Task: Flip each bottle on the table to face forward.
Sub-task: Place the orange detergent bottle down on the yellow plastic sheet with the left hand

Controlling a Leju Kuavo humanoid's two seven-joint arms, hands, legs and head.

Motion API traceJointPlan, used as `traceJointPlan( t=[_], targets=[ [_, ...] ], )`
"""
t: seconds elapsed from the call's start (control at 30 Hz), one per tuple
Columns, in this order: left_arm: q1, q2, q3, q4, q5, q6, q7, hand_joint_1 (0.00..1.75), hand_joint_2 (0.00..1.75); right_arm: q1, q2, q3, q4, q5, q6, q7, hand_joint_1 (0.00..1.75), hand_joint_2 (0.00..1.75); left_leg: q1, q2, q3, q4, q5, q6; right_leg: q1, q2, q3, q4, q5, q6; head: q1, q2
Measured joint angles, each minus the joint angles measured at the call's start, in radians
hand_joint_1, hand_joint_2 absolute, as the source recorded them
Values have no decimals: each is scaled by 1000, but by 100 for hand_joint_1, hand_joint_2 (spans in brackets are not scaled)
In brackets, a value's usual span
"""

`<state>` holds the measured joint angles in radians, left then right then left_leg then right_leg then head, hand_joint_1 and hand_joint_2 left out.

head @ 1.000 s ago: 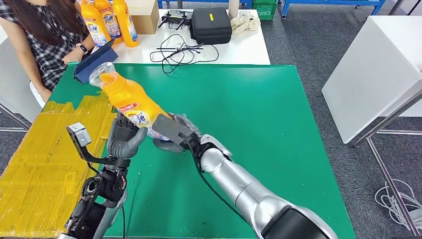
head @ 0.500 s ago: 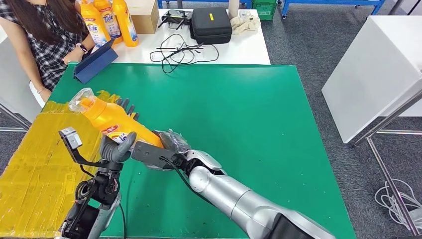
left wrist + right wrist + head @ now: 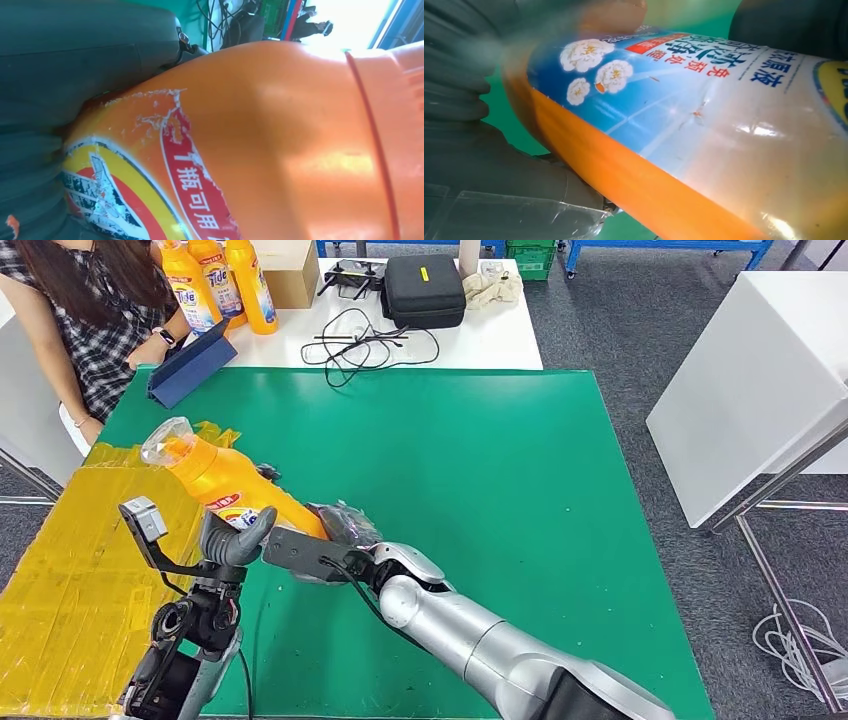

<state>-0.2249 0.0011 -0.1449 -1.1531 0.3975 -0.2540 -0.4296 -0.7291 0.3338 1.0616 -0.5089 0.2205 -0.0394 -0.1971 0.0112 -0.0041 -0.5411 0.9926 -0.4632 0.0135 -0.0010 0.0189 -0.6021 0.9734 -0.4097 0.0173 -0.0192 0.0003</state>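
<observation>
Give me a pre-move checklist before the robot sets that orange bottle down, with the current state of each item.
1. Right robot hand holds the orange bottle at its lower body: ok.
2. Left robot hand is against the bottle's side, supporting it: ok.
3. Bottle upright: not ok; it is tilted, its clear cap pointing away toward the yellow taped area.
4. Label facing forward: cannot tell; labels show in both wrist views, but which side is the front is unclear.
5. Free room on the green mat to set it down: ok.
6. The person at the far corner is apart from both arms: ok.
</observation>
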Motion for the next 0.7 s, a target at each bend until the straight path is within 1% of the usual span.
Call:
traceJointPlan(
  t=[0.1, 0.13, 0.17, 0.23, 0.27, 0.3, 0.33, 0.4, 0.47, 0.57, 0.7],
  targets=[
    [0, 0, 0, 0, -3, 3, -1, 175, 175, 0, 0, 0, 2, -2, -1, -3, 175, 175, 0, 0, 0, 0, 0, 0, 0, 0, 0, 0, 0, 0, 0, 0],
    [0, 0, 1, 0, -5, 4, -1, 175, 175, 0, 0, 0, 4, -3, -2, -4, 167, 175, 0, 0, 0, 0, 0, 0, 0, 0, 0, 0, 0, 0, 0, 0],
    [0, -1, 1, 0, -7, 5, -2, 175, 175, 1, 0, 0, 5, -4, -5, -6, 123, 175, 0, 0, 0, 0, 0, 0, 0, 0, 0, 0, 0, 0, 0, 0],
    [-1, -1, 2, -1, -23, 19, -9, 175, 175, 1, 0, -2, 10, -5, -17, -14, 36, 87, 0, 0, 0, 0, 0, 0, 0, 0, 0, 0, 0, 0, 0, 0],
    [-2, -1, 2, -2, -49, 46, -19, 175, 175, 1, 0, -5, 13, -6, -25, -21, 0, 44, 0, 0, 0, 0, 0, 0, 0, 0, 0, 0, 0, 0, 0, 0],
    [-6, -1, 1, -3, -99, 101, -34, 175, 175, 1, 0, -10, 18, -8, -33, -30, 0, 0, 0, 0, 0, 0, 0, 0, 0, 0, 0, 0, 0, 0, 0, 0],
    [-11, -1, 1, -4, -173, 184, -50, 175, 175, 1, 0, -19, 23, -10, -40, -42, 0, 0, 0, -1, -1, 0, 0, 0, 0, 0, 0, 0, 0, 0, 0, 0],
    [-27, 0, 6, 1, -351, 391, -80, 175, 175, 1, -2, -52, 29, -10, -50, -73, 0, 0, 0, 0, -1, 0, 0, 0, 0, 0, 0, 0, 0, 0, 0, 0],
    [-46, 7, 24, 15, -490, 546, -94, 175, 175, 2, -8, -99, 29, 3, -53, -101, 0, 0, 0, 0, 0, 0, 0, 0, 0, 0, 0, 0, 1, 0, 0, 0],
    [-69, 25, 69, 54, -623, 675, -110, 175, 175, 4, -27, -189, 13, 41, -49, -123, 0, 0, 0, -1, 0, 0, 0, 0, 0, 0, 0, 0, 1, 0, 0, 0],
    [-91, 52, 120, 119, -741, 797, -115, 175, 175, 15, -50, -292, -33, 79, -40, -135, 0, 0, 0, 0, 0, 0, 1, -1, 0, 0, 0, 0, 1, 0, 0, 0]
  ],
)
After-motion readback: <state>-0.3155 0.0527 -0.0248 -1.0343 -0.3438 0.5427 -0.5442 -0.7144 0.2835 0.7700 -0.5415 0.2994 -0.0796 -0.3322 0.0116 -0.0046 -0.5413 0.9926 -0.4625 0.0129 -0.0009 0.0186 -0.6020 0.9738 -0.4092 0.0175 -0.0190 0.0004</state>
